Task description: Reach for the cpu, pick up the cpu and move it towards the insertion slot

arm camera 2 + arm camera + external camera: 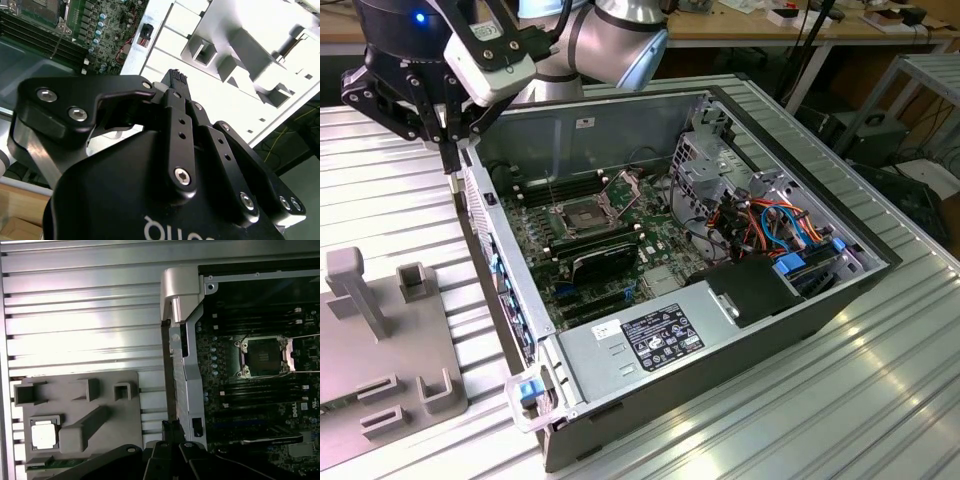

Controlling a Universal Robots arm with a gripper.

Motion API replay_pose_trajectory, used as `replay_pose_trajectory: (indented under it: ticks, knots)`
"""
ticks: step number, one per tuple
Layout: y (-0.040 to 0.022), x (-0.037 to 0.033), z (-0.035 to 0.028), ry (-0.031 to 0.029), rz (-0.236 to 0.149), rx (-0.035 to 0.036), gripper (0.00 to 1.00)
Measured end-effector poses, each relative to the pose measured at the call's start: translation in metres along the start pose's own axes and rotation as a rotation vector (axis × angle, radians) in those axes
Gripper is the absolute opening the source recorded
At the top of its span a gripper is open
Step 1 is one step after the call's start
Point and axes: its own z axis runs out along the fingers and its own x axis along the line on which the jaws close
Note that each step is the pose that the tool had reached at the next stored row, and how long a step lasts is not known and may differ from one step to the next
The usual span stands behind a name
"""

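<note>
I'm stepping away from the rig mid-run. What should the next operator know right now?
The gripper: fingers shut, holding nothing, above the table beside the computer case, at its wall on the exterior view's left.
The cpu: in a pocket of the grey fixture tray, apart from the gripper.
The insertion slot: on the board inside the case, its dark centre bare.
Done: nothing that shows; the cpu is not picked up.
Left: reach, pick up, carry towards the slot.
</note>
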Motion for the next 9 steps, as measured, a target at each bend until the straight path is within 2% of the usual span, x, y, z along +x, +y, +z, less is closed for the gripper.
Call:
replay_pose_trajectory:
  ticks: [9]
  knots:
    - [-0.0004, 0.0057, 0.0001, 0.0019, 0.0, 0.0001, 0.11]
